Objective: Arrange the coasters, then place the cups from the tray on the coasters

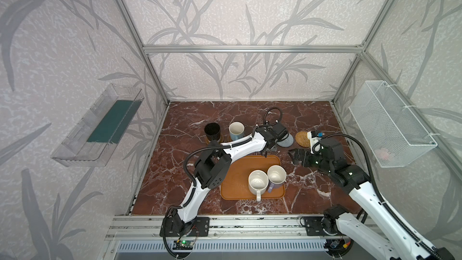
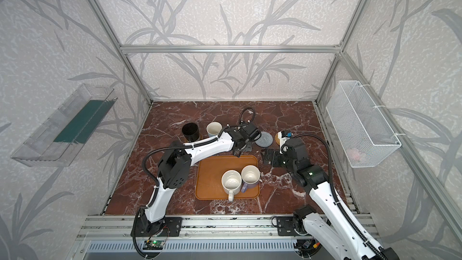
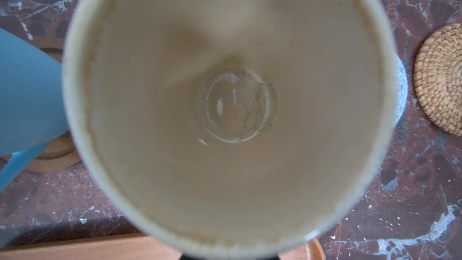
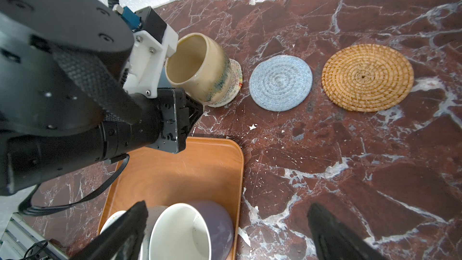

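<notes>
Marble tabletop [image 1: 175, 171], both arms in. Left gripper [image 4: 193, 112] reaches across the middle, pincer drawn together and clamped on the cream-yellow mug [image 4: 200, 68]; the exact hold is hidden by the gripper body. The mug is over the cream woven coaster [image 4: 235, 81] with its base meeting it in the right wrist view (whether it fully rests there, cannot tell). The left wrist view looks straight down into that mug [image 3: 225, 108]. Just beside the cream coaster lies the grey woven coaster [image 4: 281, 82], bare, then the rattan coaster [image 4: 367, 77], also bare, the three in a row and apart from one another. Further along the left side of the row stand the black mug [image 1: 212, 131] on a wooden coaster [image 1: 208, 142] and the light blue mug [image 1: 236, 131] on its own wooden coaster [image 3: 53, 156]. The tray [image 1: 237, 171] lies nearer the arm bases and holds the white mug [image 1: 258, 182] and the lavender mug [image 1: 276, 176], upright and touching each other, at the tray's right end. Right gripper [image 1: 296, 157] hangs near the tray's far right corner, fingers spread wide apart, nothing between them.
</notes>
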`<state>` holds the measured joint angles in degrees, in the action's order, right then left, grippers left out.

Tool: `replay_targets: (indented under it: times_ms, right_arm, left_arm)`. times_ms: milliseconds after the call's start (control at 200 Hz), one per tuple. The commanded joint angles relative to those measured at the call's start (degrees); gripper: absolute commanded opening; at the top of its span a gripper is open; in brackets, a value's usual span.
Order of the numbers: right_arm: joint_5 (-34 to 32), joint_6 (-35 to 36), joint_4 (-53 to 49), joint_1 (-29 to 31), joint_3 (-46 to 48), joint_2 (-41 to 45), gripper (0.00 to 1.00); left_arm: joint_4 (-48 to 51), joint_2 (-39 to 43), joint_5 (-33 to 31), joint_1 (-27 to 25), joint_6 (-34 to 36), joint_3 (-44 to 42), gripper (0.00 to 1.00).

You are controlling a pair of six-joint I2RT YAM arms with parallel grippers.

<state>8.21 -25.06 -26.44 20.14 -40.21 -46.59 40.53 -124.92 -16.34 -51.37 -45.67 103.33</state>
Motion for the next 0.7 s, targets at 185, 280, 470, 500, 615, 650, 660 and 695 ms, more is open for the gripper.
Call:
replay_targets:
  times_ms: [185,280,470,500,615,650,660,695]
  right_arm:
    - [0.7,-0.5,-0.5,-0.3,0.7,0.4,0.99]
    - [0.6,-0.5,-0.7,-0.3,0.7,0.4,0.99]
    - [0.7,-0.4,-0.8,-0.3,0.8,0.5,0.99]
    - [0.7,-0.4,-0.8,-0.3,0.8,0.5,0.99]
    - [0.7,-0.5,-0.9,-0.3,0.7,0.5,0.99]
    - [0.7,-0.5,-0.7,-0.3,0.7,0.5,0.99]
    - [0.7,-0.5,-0.8,-0.3,0.7,0.5,0.99]
    - [0.7,-0.5,-0.8,-0.3,0.7,0.5,0.99]
  left_arm:
    - [-1.0,0.8,-1.9,-0.1,-1.3,0.5,0.01]
    - [-0.5,0.6,-2.3,-0.1,-1.5,0.5,0.02]
    - [0.5,0.1,-3.1,0.1,-2.1,0.6,0.03]
    - [0.5,0.1,-2.9,0.0,-2.3,0.6,0.03]
    - [0.1,-0.5,-2.5,0.1,-2.1,0.7,0.04]
    - [-0.3,-0.8,-2.0,0.1,-1.9,0.7,0.05]
    - [-0.3,-0.8,-1.9,0.1,-2.0,0.7,0.06]
    - [-0.3,-1.1,-1.4,0.1,-2.1,0.8,0.07]
